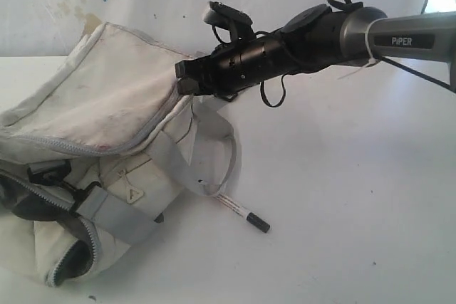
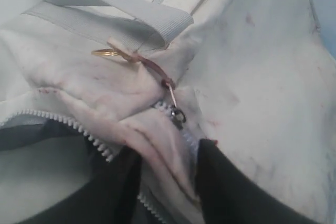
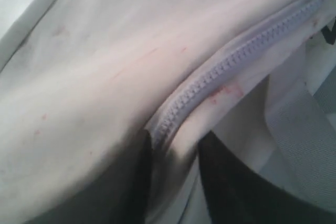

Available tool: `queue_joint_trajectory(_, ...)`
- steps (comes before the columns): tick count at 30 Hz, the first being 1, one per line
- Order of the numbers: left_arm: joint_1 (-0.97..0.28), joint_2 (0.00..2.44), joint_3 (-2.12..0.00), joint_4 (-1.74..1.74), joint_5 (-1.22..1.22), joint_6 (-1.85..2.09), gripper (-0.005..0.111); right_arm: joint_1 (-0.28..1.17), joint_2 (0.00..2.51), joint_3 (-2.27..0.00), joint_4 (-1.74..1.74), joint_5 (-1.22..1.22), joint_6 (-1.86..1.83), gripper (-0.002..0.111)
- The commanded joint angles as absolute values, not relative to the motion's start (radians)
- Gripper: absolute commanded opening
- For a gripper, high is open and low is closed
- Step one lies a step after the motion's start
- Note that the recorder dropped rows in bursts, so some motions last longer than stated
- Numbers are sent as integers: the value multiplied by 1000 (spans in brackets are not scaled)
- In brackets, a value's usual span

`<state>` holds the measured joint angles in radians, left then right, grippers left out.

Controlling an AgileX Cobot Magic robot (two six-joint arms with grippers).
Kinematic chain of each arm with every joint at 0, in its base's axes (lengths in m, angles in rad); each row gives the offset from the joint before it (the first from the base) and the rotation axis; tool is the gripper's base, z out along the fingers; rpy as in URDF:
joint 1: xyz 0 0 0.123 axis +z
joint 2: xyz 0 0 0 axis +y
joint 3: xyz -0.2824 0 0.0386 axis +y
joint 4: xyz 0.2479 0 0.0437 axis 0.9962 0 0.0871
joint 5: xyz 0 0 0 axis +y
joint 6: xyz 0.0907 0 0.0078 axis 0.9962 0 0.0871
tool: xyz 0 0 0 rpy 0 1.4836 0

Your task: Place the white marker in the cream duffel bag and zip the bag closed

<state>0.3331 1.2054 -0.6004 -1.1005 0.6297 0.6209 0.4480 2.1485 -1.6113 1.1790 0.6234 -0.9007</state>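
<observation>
The cream duffel bag (image 1: 107, 105) lies at the left of the table, its zip partly undone and dark lining showing. The white marker (image 1: 239, 211) lies on the table just right of the bag, black cap pointing away, its other end under a grey strap (image 1: 221, 154). My right gripper (image 1: 184, 77) is at the bag's raised top edge. Its fingers stand apart around a zip-seam fold (image 3: 176, 137). My left gripper (image 2: 168, 150) is open around a fabric fold just below the zip slider (image 2: 177, 114). The left arm is out of the exterior view.
A gold tab (image 2: 107, 53) sits by a grey strap (image 2: 105, 3) on the bag. Black buckles (image 1: 50, 172) hang on the bag's front. The white tabletop (image 1: 342, 197) stretches to the right of the marker. The right arm (image 1: 370, 33) reaches in from the upper right.
</observation>
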Motion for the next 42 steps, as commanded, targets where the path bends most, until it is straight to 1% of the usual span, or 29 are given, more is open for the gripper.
queue_joint_trajectory(1, 337, 1195, -599, -1128, 614, 645, 67, 439, 2126, -1618, 1165, 686, -910, 57)
queue_joint_trajectory(2, 337, 1195, -599, -1128, 612, 650, 72, 437, 2121, -1618, 1156, 699, -910, 60)
queue_joint_trajectory(4, 337, 1195, -602, -1112, 612, 655, 83, 430, 2101, -1618, 1111, 718, -908, 61)
queue_joint_trajectory(7, 337, 1195, -630, -1060, 608, 642, 90, 417, 2062, -1618, 998, 711, -821, 61)
queue_joint_trajectory(12, 337, 1195, -692, -1030, 590, 469, 91, 407, 2006, -1618, 834, 741, -577, 61)
queue_joint_trajectory(16, 337, 1210, -719, -1030, 573, 349, 91, 407, 1985, -1618, 827, 825, -561, 60)
queue_joint_trajectory(22, 337, 1303, -775, -1018, 722, 356, 83, 407, 1983, -1618, 780, 969, -525, 55)
queue_joint_trajectory(25, 337, 1359, -811, -1008, 748, 354, 83, 407, 1983, -1618, 738, 1077, -518, 52)
queue_joint_trajectory(29, 337, 1441, -847, -985, 777, 327, 79, 407, 1983, -1618, 658, 1217, -518, 43)
queue_joint_trajectory(33, 337, 1515, -881, -947, 822, 311, 72, 407, 1983, -1618, 636, 1221, -512, 36)
queue_joint_trajectory(35, 337, 1543, -889, -933, 856, 314, 67, 407, 1983, -1618, 636, 1221, -512, 34)
queue_joint_trajectory(42, 337, 1593, -891, -925, 863, 333, 43, 407, 1983, -1618, 633, 1221, -512, 34)
